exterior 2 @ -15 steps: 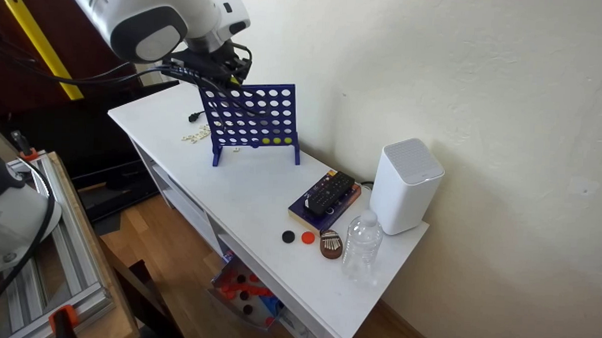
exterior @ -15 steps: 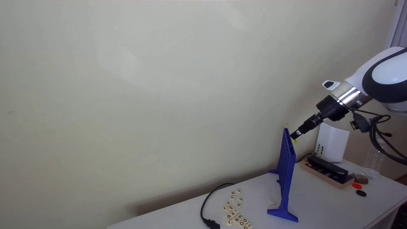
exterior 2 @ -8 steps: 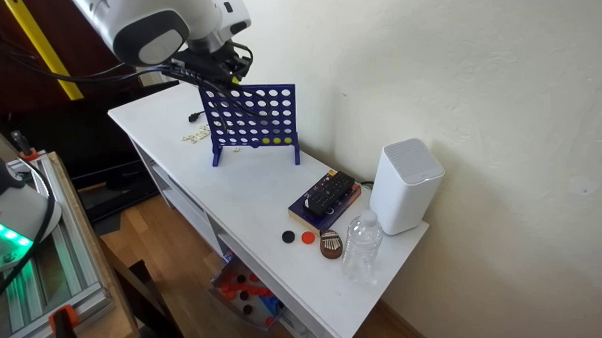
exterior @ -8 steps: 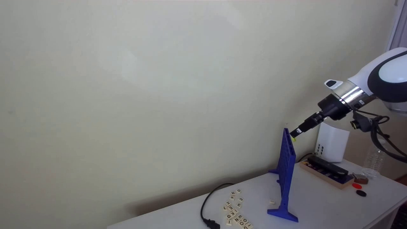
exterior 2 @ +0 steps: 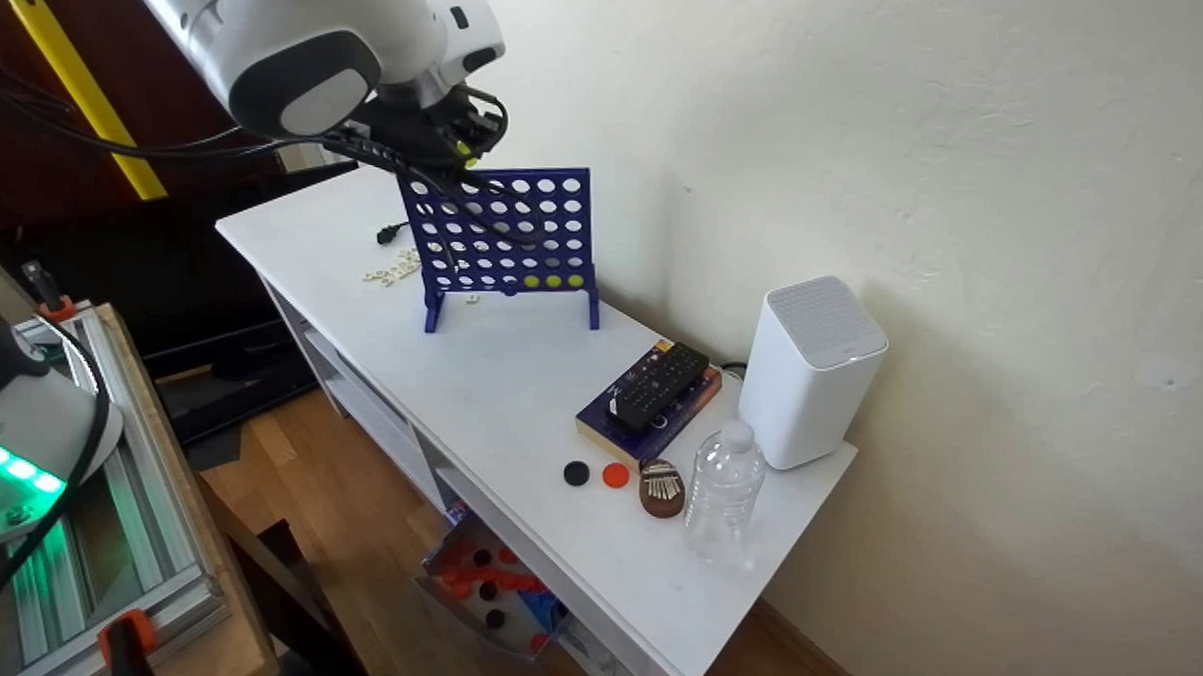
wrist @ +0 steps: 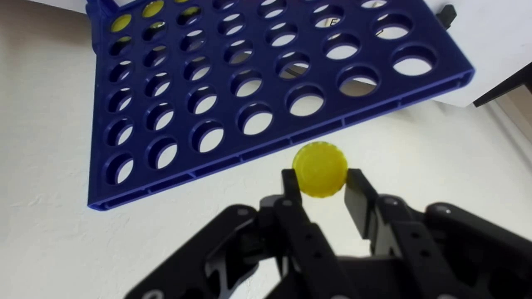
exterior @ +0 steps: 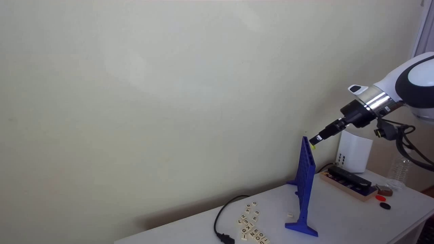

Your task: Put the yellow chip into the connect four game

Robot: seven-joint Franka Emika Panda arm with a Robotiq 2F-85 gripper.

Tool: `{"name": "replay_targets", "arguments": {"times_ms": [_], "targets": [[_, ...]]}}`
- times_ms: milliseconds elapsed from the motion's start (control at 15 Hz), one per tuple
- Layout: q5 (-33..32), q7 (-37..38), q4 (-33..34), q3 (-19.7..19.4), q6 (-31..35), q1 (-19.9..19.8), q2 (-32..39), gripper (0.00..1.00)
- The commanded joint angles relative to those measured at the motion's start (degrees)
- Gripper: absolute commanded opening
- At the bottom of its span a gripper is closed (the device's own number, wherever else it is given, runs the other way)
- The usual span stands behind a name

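My gripper (wrist: 322,176) is shut on the yellow chip (wrist: 320,169), holding it by its edges between the fingertips, its face toward the wrist camera. The connect four game (wrist: 266,62) is the upright blue board; its slotted top edge runs just beyond the chip in the wrist view, with a gap showing between them. In an exterior view the chip (exterior: 313,147) hangs under the gripper (exterior: 314,140), beside the top of the board (exterior: 306,179). The chip also shows partly behind cables above the board (exterior 2: 587,227). Three yellow chips (exterior 2: 553,281) sit in its bottom row.
A white box (exterior 2: 810,385), a clear bottle (exterior 2: 724,492), a book with a black remote (exterior 2: 660,385), a thumb piano (exterior 2: 661,488), a red chip (exterior 2: 615,476) and a black chip (exterior 2: 576,473) share the table. Letter tiles (exterior: 247,225) and a cable plug (exterior: 225,238) lie behind the board.
The gripper has risen slightly with the chip still in it. The forearm has shifted a little. Green lights have come on at the robot's base. The board has not moved.
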Motion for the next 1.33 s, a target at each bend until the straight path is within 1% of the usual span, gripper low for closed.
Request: {"name": "replay_targets", "arguments": {"times_ms": [0, 400, 1000, 1267], "targets": [[-2.3, 0.1, 0.7, 0.5, -1.7, -1.9, 3.2, 0.08], [-2.4, -0.2, 1.7, 0.2, -2.6, -2.6, 4.8, 0.08], [-1.7, -0.8, 4.2, -1.0, -4.9, -1.1, 4.8, 0.08], [-2.1, -2.5, 4.5, -1.5, -5.7, -0.7, 5.8, 0.08]]}}
